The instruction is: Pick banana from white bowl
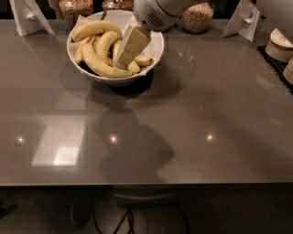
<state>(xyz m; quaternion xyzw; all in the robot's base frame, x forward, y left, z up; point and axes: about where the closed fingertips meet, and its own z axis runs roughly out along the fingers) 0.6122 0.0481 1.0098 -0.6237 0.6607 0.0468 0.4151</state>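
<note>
The gripper (130, 46) is seen over the right half of the white bowl (114, 81); the short bananas under it are partly covered. The arm (158, 13) is cut off by the top edge, and the bowl's far rim is hidden behind it; the right end of the banana (101, 66) cannot be told from the shorter fruit there. The left jar (75, 8) and the right jar (198, 17) are cropped at the top; their contents are brown and grainy. The pale stack (278, 45) is cut by the right edge.
</note>
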